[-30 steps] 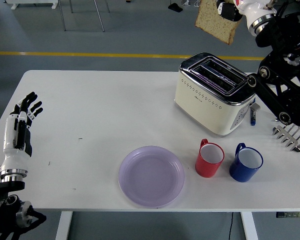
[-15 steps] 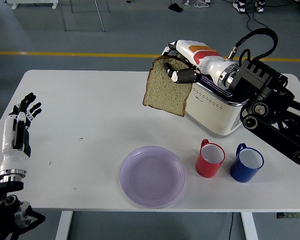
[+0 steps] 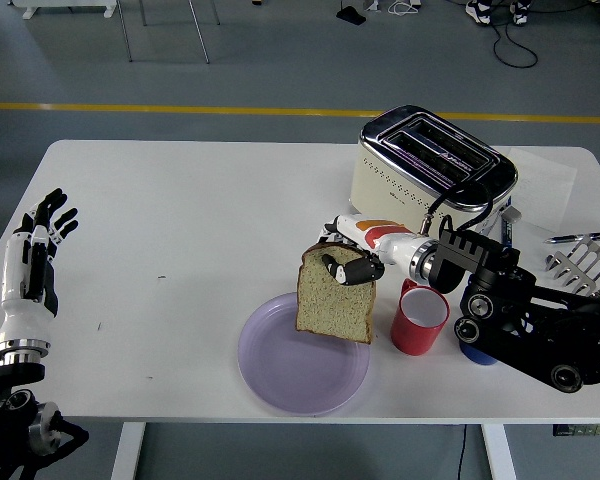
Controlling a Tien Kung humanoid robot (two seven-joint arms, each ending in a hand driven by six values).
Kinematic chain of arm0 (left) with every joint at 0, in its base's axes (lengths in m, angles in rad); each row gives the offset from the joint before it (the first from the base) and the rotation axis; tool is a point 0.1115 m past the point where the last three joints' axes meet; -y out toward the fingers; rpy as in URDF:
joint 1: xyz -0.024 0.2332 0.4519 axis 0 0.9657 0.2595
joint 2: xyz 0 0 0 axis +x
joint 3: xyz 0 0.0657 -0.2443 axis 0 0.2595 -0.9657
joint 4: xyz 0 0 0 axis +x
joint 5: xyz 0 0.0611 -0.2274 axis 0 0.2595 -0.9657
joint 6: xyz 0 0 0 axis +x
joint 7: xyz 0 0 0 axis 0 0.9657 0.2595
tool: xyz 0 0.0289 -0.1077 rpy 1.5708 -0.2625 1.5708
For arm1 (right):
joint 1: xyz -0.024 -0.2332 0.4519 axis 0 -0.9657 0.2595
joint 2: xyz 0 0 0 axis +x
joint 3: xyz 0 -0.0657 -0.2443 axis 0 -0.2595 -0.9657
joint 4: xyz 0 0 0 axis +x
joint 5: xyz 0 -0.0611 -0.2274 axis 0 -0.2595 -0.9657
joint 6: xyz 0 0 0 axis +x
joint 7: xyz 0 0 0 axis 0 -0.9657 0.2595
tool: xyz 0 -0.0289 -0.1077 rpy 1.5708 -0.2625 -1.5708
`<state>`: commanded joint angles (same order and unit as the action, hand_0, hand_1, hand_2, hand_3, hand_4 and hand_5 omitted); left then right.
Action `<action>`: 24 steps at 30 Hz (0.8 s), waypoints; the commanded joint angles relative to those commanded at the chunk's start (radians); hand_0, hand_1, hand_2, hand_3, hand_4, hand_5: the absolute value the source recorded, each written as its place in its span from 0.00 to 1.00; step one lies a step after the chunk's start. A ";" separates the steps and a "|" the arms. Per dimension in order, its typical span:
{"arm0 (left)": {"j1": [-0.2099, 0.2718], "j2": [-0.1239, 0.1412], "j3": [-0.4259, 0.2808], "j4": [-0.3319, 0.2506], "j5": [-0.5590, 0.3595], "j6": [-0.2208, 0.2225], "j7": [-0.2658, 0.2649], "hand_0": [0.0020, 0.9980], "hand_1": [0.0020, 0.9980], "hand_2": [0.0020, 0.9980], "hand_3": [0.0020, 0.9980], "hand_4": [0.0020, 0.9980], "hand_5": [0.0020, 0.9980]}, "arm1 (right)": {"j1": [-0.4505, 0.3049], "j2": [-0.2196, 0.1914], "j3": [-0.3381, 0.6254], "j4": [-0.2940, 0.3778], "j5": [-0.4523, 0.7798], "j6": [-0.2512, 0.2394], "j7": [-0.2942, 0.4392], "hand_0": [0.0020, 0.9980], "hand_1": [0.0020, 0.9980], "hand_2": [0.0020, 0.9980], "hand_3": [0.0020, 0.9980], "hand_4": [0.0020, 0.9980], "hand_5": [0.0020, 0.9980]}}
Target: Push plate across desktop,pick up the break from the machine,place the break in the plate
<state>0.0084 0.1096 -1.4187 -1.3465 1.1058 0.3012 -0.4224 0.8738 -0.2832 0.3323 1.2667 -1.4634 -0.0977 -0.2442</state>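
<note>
Head view: nearest, the purple plate [image 3: 280,375] sits by the table's front edge, and the right hand [image 3: 348,255] grips a slice of bread [image 3: 335,300] by its top edge, hanging upright over the plate's right rim, probably to lower it flat. The left hand [image 3: 38,255] rests at the left edge, fingers spread and empty. Beyond stand a red mug [image 3: 420,322] and the toaster [image 3: 430,175].
</note>
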 joint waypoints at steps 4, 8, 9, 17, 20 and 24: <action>-0.001 0.000 -0.001 0.006 -0.001 0.001 0.001 0.79 0.82 0.88 0.84 0.52 0.95 | -0.016 0.010 -0.013 -0.012 0.011 -0.002 -0.013 0.22 0.31 0.38 0.46 0.31 0.08; -0.002 -0.002 -0.003 0.009 -0.001 0.003 0.001 0.79 0.82 0.88 0.84 0.52 0.95 | -0.027 0.016 -0.023 -0.019 0.031 0.018 -0.027 0.22 0.31 0.38 0.46 0.31 0.08; -0.002 -0.002 -0.004 0.010 -0.001 0.005 0.000 0.79 0.82 0.88 0.84 0.52 0.95 | -0.029 0.019 -0.025 -0.021 0.046 0.025 -0.028 0.22 0.31 0.38 0.46 0.31 0.08; 0.001 -0.002 0.002 0.011 -0.003 0.008 -0.004 0.79 0.82 0.88 0.84 0.52 0.96 | -0.028 0.044 -0.019 -0.033 0.119 0.064 -0.049 0.23 0.32 0.39 0.46 0.30 0.09; 0.003 -0.002 0.007 0.012 -0.003 0.008 -0.005 0.79 0.82 0.88 0.84 0.52 0.96 | -0.019 0.055 -0.011 -0.041 0.123 0.053 -0.051 0.23 0.32 0.39 0.46 0.30 0.09; 0.005 -0.002 0.011 0.013 -0.004 0.009 -0.007 0.79 0.82 0.88 0.84 0.52 0.95 | -0.004 0.066 0.003 -0.031 0.129 0.045 -0.054 0.23 0.32 0.39 0.46 0.30 0.09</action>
<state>0.0137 0.1073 -1.4081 -1.3337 1.1022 0.3103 -0.4290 0.8698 -0.2170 0.3348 1.2358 -1.3340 -0.0525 -0.2986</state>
